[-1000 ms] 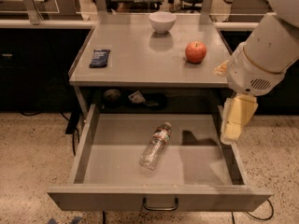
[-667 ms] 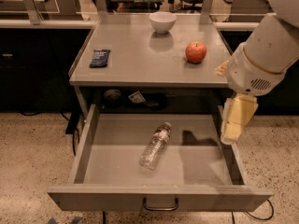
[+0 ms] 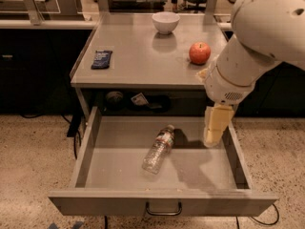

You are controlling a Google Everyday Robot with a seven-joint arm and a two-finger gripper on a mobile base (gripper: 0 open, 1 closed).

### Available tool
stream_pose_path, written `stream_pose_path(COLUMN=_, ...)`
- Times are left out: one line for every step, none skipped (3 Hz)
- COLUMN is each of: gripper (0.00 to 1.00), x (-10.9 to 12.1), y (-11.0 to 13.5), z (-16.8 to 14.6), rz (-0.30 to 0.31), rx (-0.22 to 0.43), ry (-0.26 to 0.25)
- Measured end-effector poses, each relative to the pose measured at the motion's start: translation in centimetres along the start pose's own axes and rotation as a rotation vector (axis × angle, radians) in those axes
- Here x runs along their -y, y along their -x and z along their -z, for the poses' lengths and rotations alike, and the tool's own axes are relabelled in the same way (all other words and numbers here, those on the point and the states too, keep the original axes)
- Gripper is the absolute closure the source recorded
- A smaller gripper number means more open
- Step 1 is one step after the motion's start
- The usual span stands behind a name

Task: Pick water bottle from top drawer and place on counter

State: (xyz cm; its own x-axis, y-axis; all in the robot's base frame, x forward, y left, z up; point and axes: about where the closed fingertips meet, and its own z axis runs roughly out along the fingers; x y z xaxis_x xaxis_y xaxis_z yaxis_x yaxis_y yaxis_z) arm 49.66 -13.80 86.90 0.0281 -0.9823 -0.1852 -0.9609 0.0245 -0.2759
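The water bottle [image 3: 158,149] lies on its side in the middle of the open top drawer [image 3: 95,161], cap pointing to the back and slightly right. The drawer is pulled out below the grey counter [image 3: 143,61]. My gripper [image 3: 213,136] hangs from the white arm over the drawer's right side, right of the bottle and apart from it, and holds nothing.
On the counter stand a white bowl [image 3: 165,22] at the back, a red apple [image 3: 199,52] at the right and a dark blue packet [image 3: 101,59] at the left. Dark items [image 3: 143,100] lie on the shelf behind the drawer. The drawer handle [image 3: 163,209] faces front.
The gripper and arm have shifted left, closer to the bottle. The bottle has not moved.
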Motion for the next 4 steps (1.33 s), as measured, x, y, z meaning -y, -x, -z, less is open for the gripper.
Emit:
stream_pose_path(gripper=0.00, x=1.7, y=1.2, z=-3.7, rz=0.022, rx=0.004, ry=-0.009)
stream_pose_path(gripper=0.00, x=2.9, y=0.2, z=-8.8, rz=0.010, rx=-0.008, ry=0.085)
stream_pose_path(gripper=0.00, x=2.9, y=0.2, z=-8.8, rz=0.010, rx=-0.008, ry=0.085)
stream_pose_path(gripper=0.00, x=2.5, y=1.2, z=-12.2, rz=0.084, rx=-0.022, ry=0.121)
